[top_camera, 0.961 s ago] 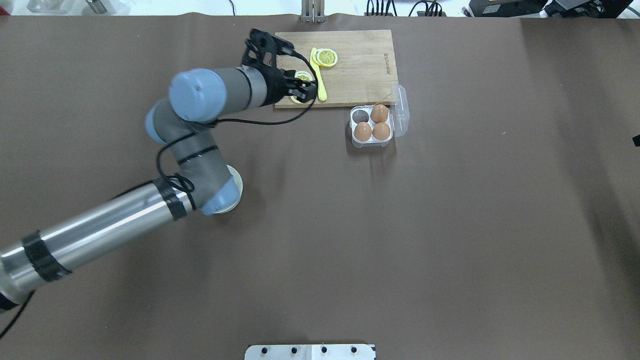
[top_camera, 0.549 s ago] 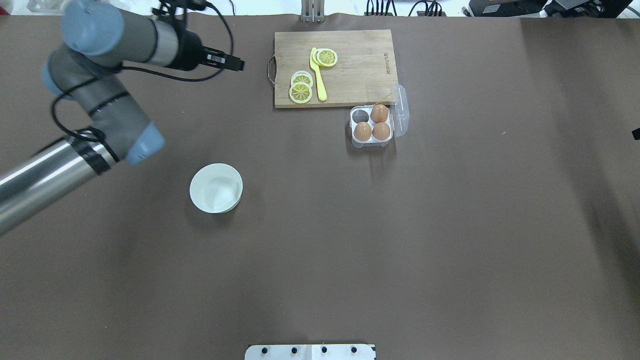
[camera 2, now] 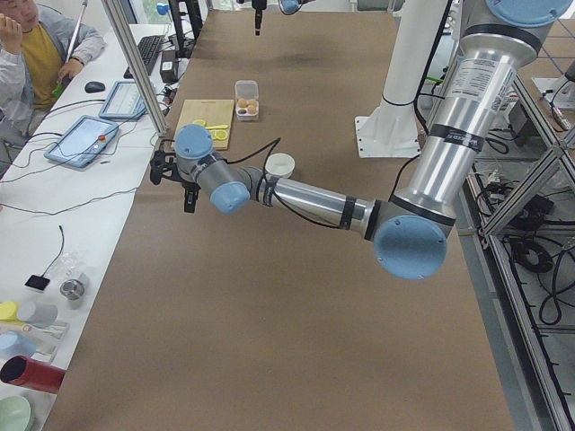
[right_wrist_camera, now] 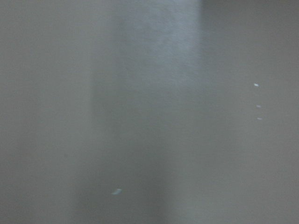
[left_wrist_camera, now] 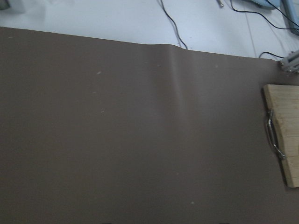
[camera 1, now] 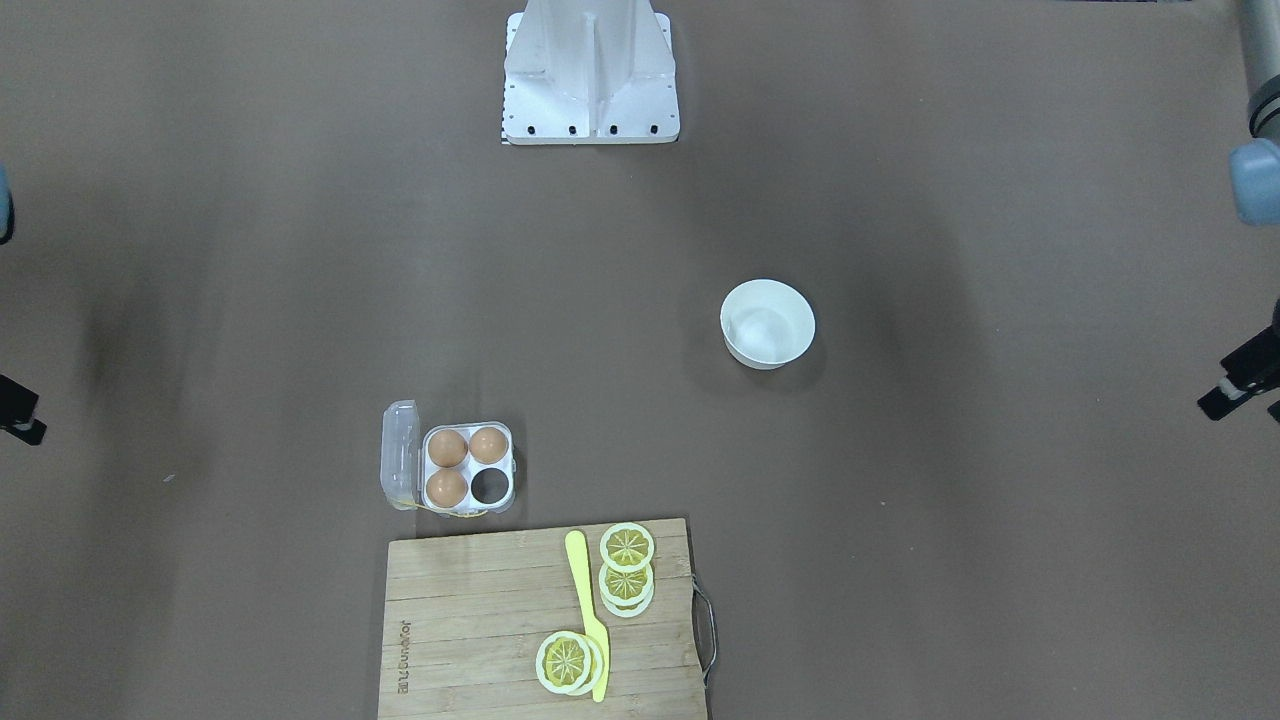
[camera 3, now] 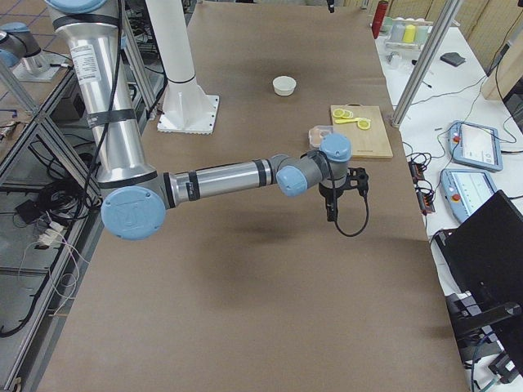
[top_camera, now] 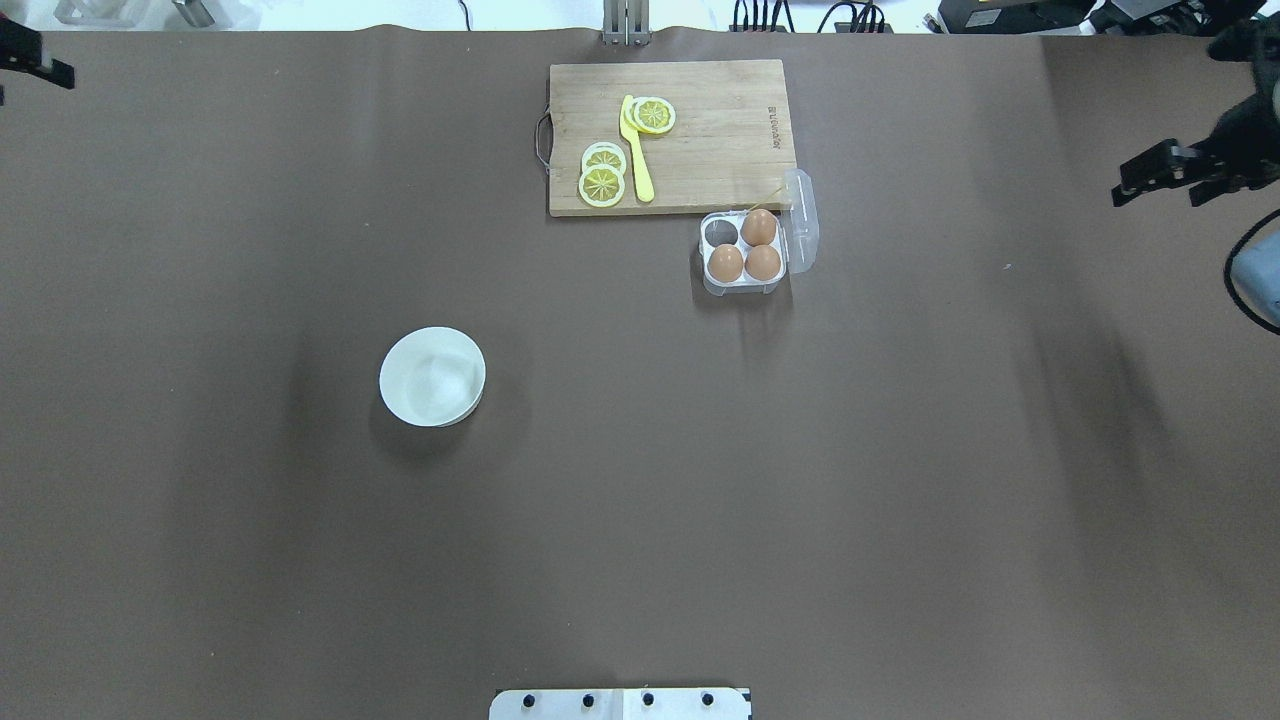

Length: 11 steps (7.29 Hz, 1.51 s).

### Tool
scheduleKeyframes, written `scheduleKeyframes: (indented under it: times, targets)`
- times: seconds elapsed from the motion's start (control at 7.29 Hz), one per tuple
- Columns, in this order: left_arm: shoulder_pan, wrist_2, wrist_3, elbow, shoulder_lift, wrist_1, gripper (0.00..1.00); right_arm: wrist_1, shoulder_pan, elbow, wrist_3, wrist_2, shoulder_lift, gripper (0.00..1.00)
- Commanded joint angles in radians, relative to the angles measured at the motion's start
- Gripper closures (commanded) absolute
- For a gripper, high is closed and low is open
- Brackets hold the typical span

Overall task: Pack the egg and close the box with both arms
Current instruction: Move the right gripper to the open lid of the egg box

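The clear box (top_camera: 745, 282) lies open by the cutting board's front right corner, its lid (top_camera: 803, 220) folded out to the right. Three brown eggs (top_camera: 758, 227) fill three cups, and the back-left cup (top_camera: 720, 233) is empty. The box also shows in the front-facing view (camera 1: 470, 508). My left gripper (camera 1: 1245, 395) hangs at the table's far left edge, open and empty, far from the box. My right gripper (top_camera: 1160, 188) is at the far right edge, open and empty. The right wrist view shows only table; the left also shows the cutting board's edge.
A wooden cutting board (top_camera: 710, 130) with lemon slices (top_camera: 602, 178) and a yellow knife (top_camera: 636, 150) lies behind the box. A white bowl (top_camera: 432, 377) stands left of centre. The white pedestal (camera 1: 590, 70) is at the robot's side.
My left arm has swung from the cutting board leftward and out to the table's far left edge. My right gripper has come into view at the right edge. The box and eggs have not moved.
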Motion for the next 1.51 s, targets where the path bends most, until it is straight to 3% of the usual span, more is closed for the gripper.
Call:
scheduleKeyframes:
  times: [0.0,0.14,0.82,1.1,1.24,1.37]
  targets:
    - [-0.041,-0.007,0.086,-0.019,0.081,0.003,0.02,-0.004,-0.177,-0.012,0.28,-0.115,0.152,0.42]
    - [-0.052,-0.011,0.112,-0.019,0.097,0.003,0.02,-0.009,-0.249,-0.024,0.369,-0.185,0.203,0.99]
    - [-0.092,-0.016,0.158,-0.074,0.166,0.003,0.02,-0.006,-0.356,-0.14,0.62,-0.198,0.441,1.0]
    - [-0.093,-0.016,0.158,-0.109,0.175,0.038,0.02,-0.004,-0.371,-0.144,0.636,-0.187,0.477,1.0]
    - [-0.092,-0.016,0.158,-0.146,0.175,0.101,0.02,-0.006,-0.341,-0.13,0.636,-0.142,0.472,1.0]
    - [-0.092,-0.015,0.158,-0.177,0.181,0.147,0.02,-0.01,-0.269,-0.093,0.617,-0.009,0.431,1.0]
